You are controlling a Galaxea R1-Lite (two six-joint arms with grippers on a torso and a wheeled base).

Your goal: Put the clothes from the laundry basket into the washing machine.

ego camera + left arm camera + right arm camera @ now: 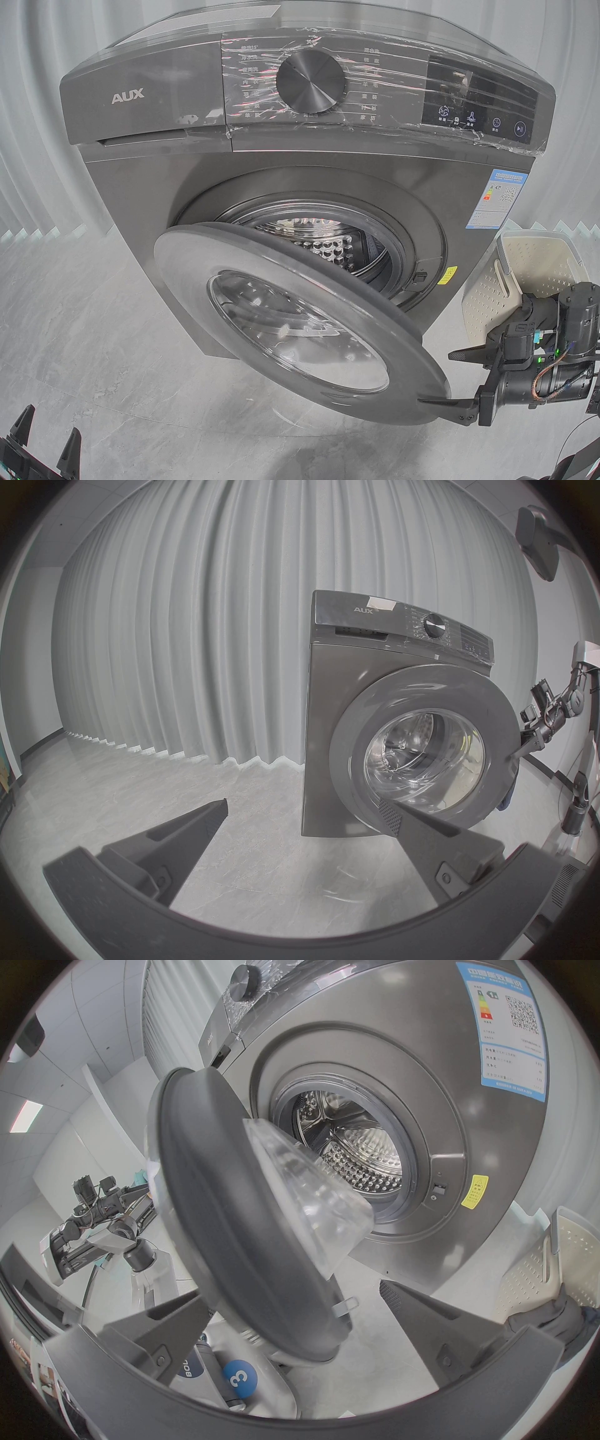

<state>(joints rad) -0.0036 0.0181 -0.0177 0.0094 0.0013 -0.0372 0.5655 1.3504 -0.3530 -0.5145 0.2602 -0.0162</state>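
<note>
Pale marbled floor (94,350) and a pleated white curtain (37,156) surround a grey front-loading washing machine (150,181), seen from the front. Its control strip carries a round dial (310,81) at the centre and is wrapped in clear film (387,75). A blue-and-white label (503,197) sits at the upper right of the front panel, and a small yellow sticker (447,275) lies just right of the opening. The door (409,356), hinged on the left, stands swung out toward the near side, its domed glass facing inward and its free edge pointing near right. Behind it the perforated steel drum (331,247) is exposed. A cream perforated laundry basket (537,256) stands on the floor to the right of the machine, near its right front corner. Dark cloth (544,1319) shows at the basket's near part, though what garment it is cannot be told. The right tool (447,379) is at the door's free edge with its fingers spread apart and gripping nothing. The door rim lies between them, and the lower finger (440,403) touches the rim. The left tool (47,437) sits low at the near left, well apart from the machine, with its fingers likewise spread and empty.
</note>
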